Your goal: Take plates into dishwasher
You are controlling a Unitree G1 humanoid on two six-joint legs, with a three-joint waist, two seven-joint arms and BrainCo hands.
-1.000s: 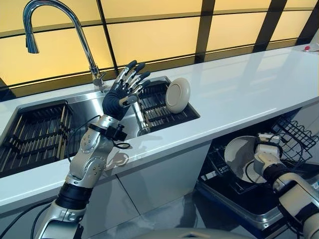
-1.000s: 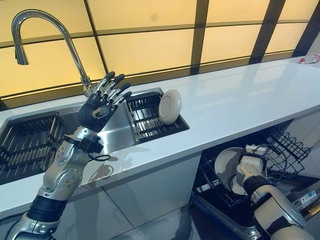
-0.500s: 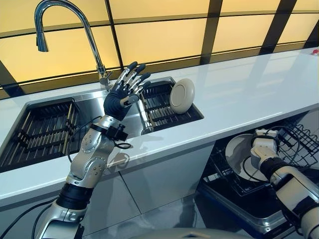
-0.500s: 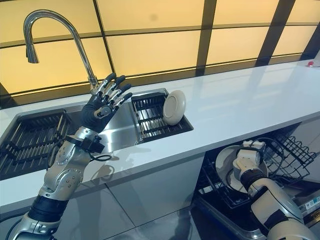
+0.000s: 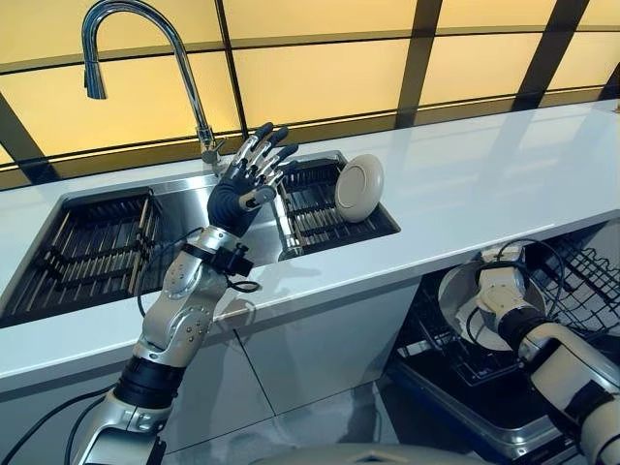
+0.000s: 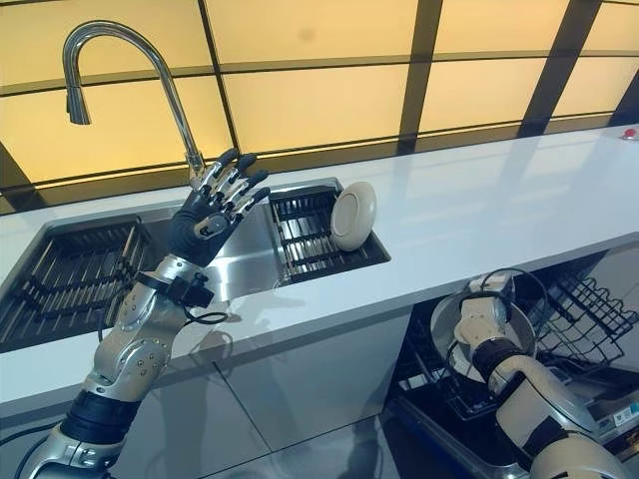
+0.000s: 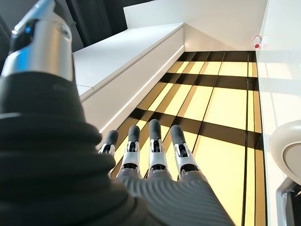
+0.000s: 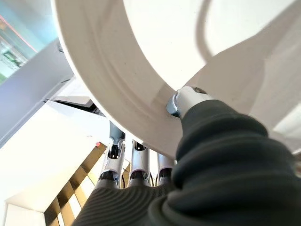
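Below white counter (image 5: 465,194), right hand (image 6: 479,321) pinching upright plate (image 6: 454,317) over dishwasher rack (image 5: 465,363).

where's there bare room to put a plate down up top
The white counter right of the sink is bare, as is the strip in front of the sink. The sink's right rack already holds a plate, with the left hand raised beside it. The right hand holds a plate down in the dishwasher.

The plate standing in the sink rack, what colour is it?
Creamy white plate, clearest in the left eye view.
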